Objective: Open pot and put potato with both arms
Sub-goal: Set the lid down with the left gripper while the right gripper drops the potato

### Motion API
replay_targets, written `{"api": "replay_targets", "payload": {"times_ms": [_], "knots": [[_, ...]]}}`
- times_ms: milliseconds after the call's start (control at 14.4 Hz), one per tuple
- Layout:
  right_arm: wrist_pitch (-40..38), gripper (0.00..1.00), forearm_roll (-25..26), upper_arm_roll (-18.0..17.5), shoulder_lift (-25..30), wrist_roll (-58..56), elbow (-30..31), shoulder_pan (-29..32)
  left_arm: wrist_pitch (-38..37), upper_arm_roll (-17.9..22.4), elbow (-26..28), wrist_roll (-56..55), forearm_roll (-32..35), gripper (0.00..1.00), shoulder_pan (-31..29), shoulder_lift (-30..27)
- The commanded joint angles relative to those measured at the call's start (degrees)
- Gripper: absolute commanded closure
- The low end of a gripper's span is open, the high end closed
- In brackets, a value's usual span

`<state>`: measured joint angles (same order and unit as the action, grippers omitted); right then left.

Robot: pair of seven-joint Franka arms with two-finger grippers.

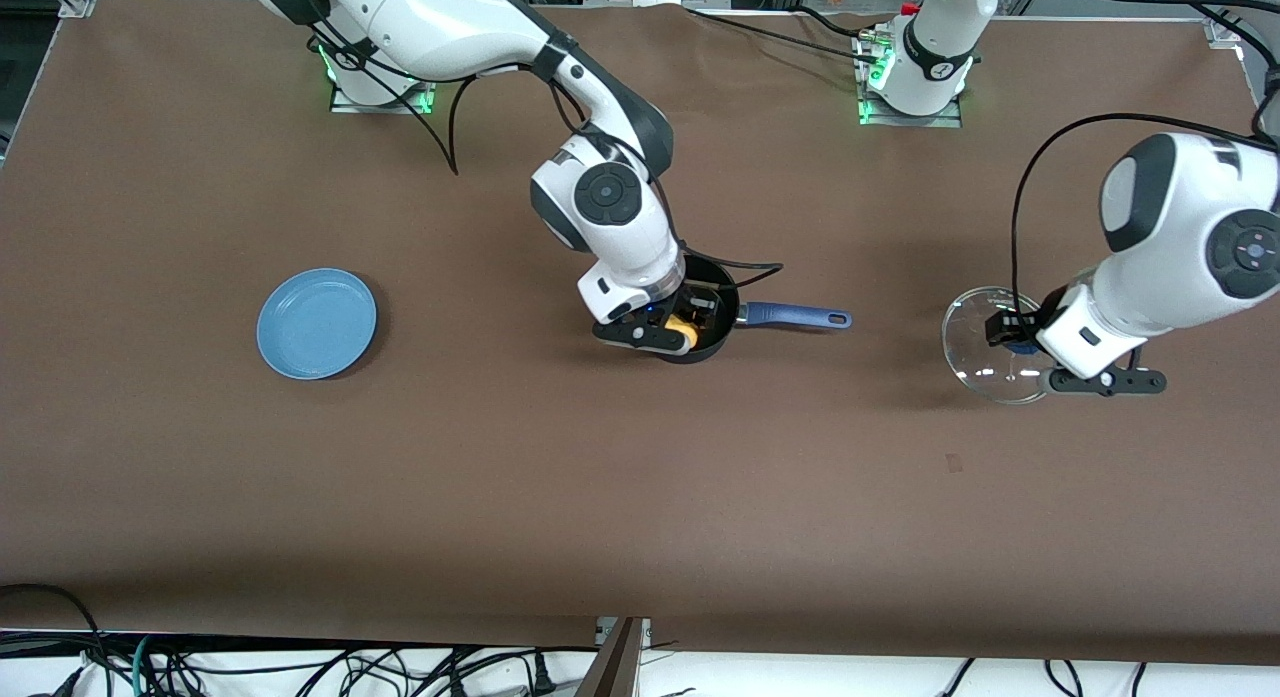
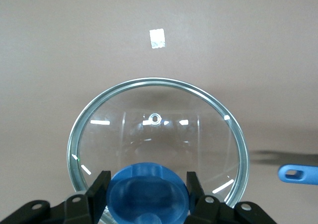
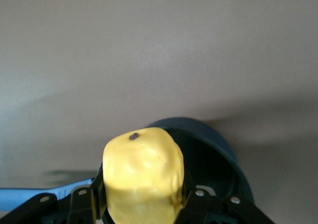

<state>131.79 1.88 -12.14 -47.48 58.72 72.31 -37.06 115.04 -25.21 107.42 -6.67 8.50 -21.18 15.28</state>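
Note:
The black pot (image 1: 722, 295) stands open at the table's middle, its blue handle (image 1: 797, 317) pointing toward the left arm's end. My right gripper (image 1: 672, 327) is shut on the yellow potato (image 1: 684, 332) and holds it over the pot's mouth. In the right wrist view the potato (image 3: 143, 177) fills the gap in the right gripper (image 3: 143, 196), above the pot (image 3: 218, 157). My left gripper (image 1: 1015, 334) is shut on the blue knob (image 2: 148, 191) of the glass lid (image 1: 978, 352) at the left arm's end. The lid (image 2: 159, 119) is held well clear of the table.
A light-blue plate (image 1: 317, 323) lies toward the right arm's end. The pot's handle tip (image 2: 298, 174) shows in the left wrist view beside the lid. A small pale tape mark (image 2: 157, 38) is on the brown tablecloth near the lid.

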Motion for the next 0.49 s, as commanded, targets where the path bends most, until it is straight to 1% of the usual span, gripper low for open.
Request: {"api": "replay_targets", "payload": {"times_ms": [0, 69, 139, 277, 416], "knots": [[0.04, 0.64, 0.84, 0.45, -2.52, 1.57, -2.18, -1.96, 12.88, -0.54, 14.53, 1.49, 0.64, 0.39, -1.4, -5.87], [0.04, 0.64, 0.84, 0.45, -2.96, 1.49, -2.18, -1.96, 16.5, -0.54, 17.97, 1.57, 0.98, 0.38, -1.75, -6.31], [0.04, 0.64, 0.75, 0.45, -3.23, 1.49, -2.18, -2.05, 18.71, -0.54, 19.74, 1.58, 2.47, 0.38, -2.1, -6.49], [-0.13, 0.64, 0.75, 0.45, -3.49, 1.4, -1.74, -2.49, 19.87, -0.62, 20.72, 1.66, 4.5, 0.38, -3.95, -5.45], [-0.66, 0.62, 0.75, 0.45, -3.49, 1.22, -1.74, -2.49, 22.33, -0.54, 22.3, 1.75, 4.86, 0.33, -4.74, -4.56]]}}
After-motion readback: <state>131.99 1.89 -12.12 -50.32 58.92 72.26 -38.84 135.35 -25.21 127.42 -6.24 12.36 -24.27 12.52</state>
